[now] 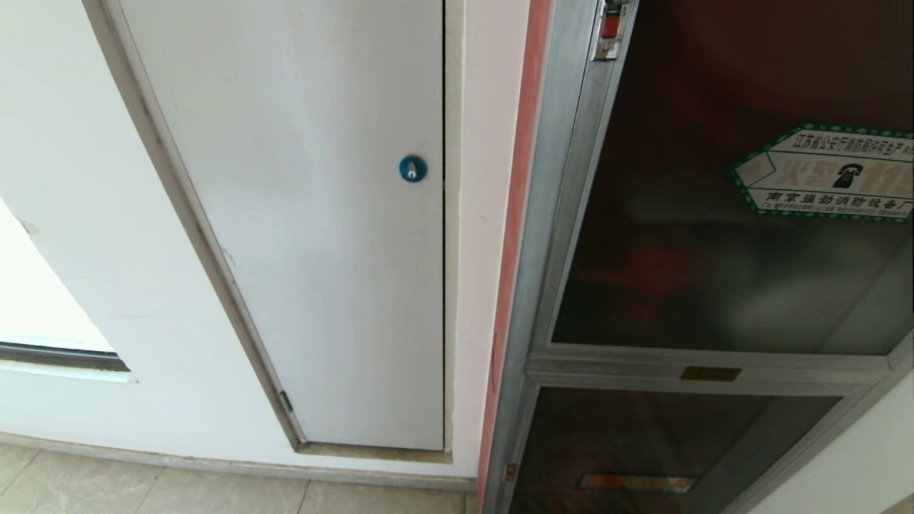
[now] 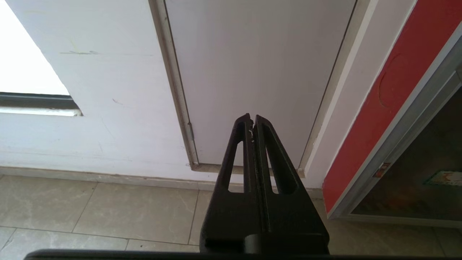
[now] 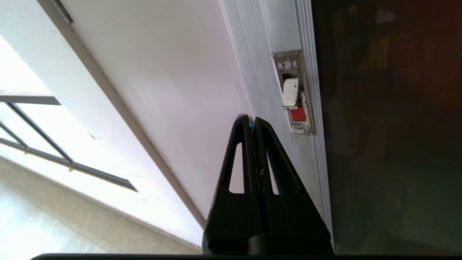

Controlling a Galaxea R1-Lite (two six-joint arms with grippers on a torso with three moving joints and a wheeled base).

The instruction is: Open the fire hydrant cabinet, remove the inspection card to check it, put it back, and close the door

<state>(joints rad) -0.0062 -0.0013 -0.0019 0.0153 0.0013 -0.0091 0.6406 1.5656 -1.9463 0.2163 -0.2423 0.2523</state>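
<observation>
The fire hydrant cabinet (image 1: 557,214) stands at the right of the head view, silver-framed with a red side edge. Its door (image 1: 714,235), dark tinted glass with a green-edged hexagonal sticker (image 1: 828,171), is closed against the frame. A small latch (image 3: 294,94) with a white tab and a red patch sits on the door's frame. My right gripper (image 3: 251,121) is shut and empty, pointing up along the frame just below and beside that latch. My left gripper (image 2: 251,118) is shut and empty, pointing at the lower wall. The inspection card is hidden.
A plain white panel door (image 1: 321,235) with a round blue lock (image 1: 413,168) fills the wall left of the cabinet. Below the tinted door is a smaller dark glass panel (image 1: 643,457). Beige floor tiles (image 2: 108,209) run along the wall's foot. A window opening (image 1: 43,307) lies at far left.
</observation>
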